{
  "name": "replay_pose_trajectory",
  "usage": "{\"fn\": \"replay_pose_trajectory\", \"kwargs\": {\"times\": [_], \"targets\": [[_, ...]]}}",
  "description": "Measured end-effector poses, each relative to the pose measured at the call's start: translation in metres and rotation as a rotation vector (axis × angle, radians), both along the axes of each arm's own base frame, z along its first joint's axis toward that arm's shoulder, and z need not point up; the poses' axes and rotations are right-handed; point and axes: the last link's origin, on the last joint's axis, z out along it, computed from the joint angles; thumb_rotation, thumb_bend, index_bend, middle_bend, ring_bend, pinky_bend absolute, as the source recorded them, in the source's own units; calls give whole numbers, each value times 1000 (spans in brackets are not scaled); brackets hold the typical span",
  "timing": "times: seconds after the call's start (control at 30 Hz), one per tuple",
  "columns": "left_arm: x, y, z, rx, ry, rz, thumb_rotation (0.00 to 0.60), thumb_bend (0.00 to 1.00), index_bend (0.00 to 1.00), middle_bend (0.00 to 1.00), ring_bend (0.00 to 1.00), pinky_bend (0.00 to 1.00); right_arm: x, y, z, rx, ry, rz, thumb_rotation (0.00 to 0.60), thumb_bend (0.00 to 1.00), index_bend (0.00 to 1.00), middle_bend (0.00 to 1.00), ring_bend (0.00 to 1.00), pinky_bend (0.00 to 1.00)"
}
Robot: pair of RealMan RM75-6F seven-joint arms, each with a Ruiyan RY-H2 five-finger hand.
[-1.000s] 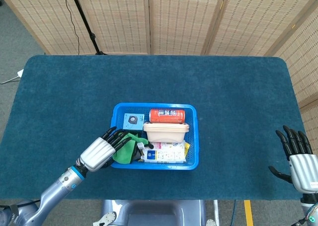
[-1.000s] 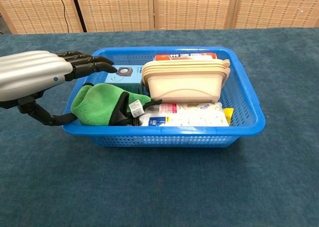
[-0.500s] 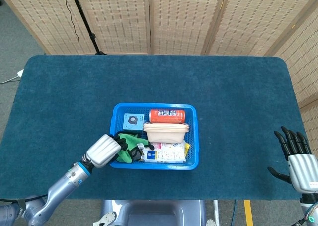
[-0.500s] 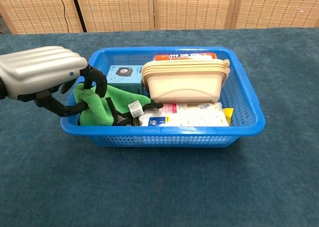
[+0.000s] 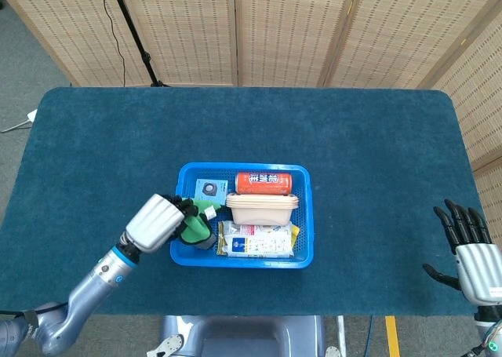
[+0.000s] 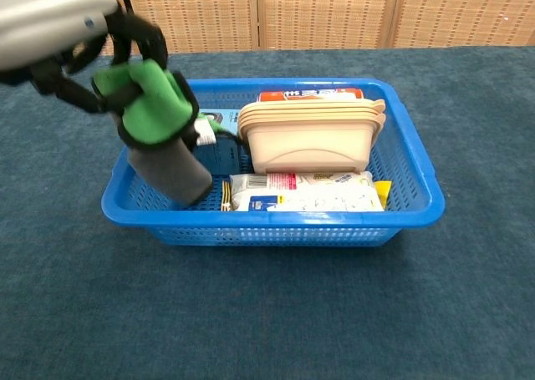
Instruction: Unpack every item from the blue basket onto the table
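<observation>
1. Overhead, a bench [image 5: 376,137] covered edge to edge in dark teal, short-piled cloth, corners rounded, seen whole in the head view.
2. Behind it, a row of tall woven cane screen panels [image 5: 290,27] closing off the back of the room; grey floor [image 5: 23,74] at far left, with a black stand leg [image 5: 133,35] and a thin cable hanging beside it.
3. At the bottom edge, a strip of yellow floor tape [image 5: 390,335] near the robot's base.
4. Near the bench's middle, slightly toward the front, the blue basket [image 5: 306,216], a latticed plastic tub sitting flat on the cloth.
5. Inside, along the back wall, a red can [image 5: 263,183] lying on its side; in front of it a beige lidded food box [image 5: 262,208]; nearest the front wall a white printed packet [image 5: 255,241] with a yellow edge showing at its right end.
6. At back left of the basket, a small light-blue box [image 5: 208,190], partly hidden in the chest view.
7. Left hand [image 5: 157,222] closed around a green-and-grey cloth [image 6: 155,125], lifted above the basket's left end; grey lower part dangling down into the basket, white tag showing at its side.
8. Right hand [image 5: 469,251] well apart at the bench's right front corner, fingers spread and upright, holding nothing.
</observation>
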Motion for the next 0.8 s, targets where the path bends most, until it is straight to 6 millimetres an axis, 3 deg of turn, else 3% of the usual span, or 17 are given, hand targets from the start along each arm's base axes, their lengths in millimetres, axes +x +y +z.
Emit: {"fn": "replay_pose_trajectory", "kwargs": {"times": [0.17,0.3,0.47,0.53,0.57,0.6,0.67,0.7,0.8], "targets": [[6,25,73,208,-98,-28,600,917,801,639,642,750,1,0,-2,6,8,1,600,0,0,0,0,0],[-2,51,127,336,-103,27,600,915,801,639,641,750,1,-1,-8,21,22,-1,600,0,0,0,0,0],[-27,85,141,382,-72,144,600,895,794,631,620,750,0,-3,-14,38,36,-9,600,0,0,0,0,0],[-36,98,135,362,-73,187,600,791,649,500,499,680,-1,-4,-16,42,40,-14,600,0,0,0,0,0],[-39,102,130,346,-81,204,600,672,458,344,354,575,-1,-4,-16,43,42,-16,600,0,0,0,0,0],[-43,106,124,322,-92,223,600,503,229,165,180,387,-1,-5,-17,45,43,-18,600,0,0,0,0,0],[-48,111,112,267,-94,259,600,265,2,0,4,100,-3,-6,-18,50,49,-26,600,0,0,0,0,0],[-50,113,107,239,-89,276,600,179,0,0,0,20,-4,-7,-19,52,54,-30,600,0,0,0,0,0],[-50,112,91,130,-74,319,600,52,0,0,0,0,-5,-8,-21,58,62,-39,600,0,0,0,0,0]]}}
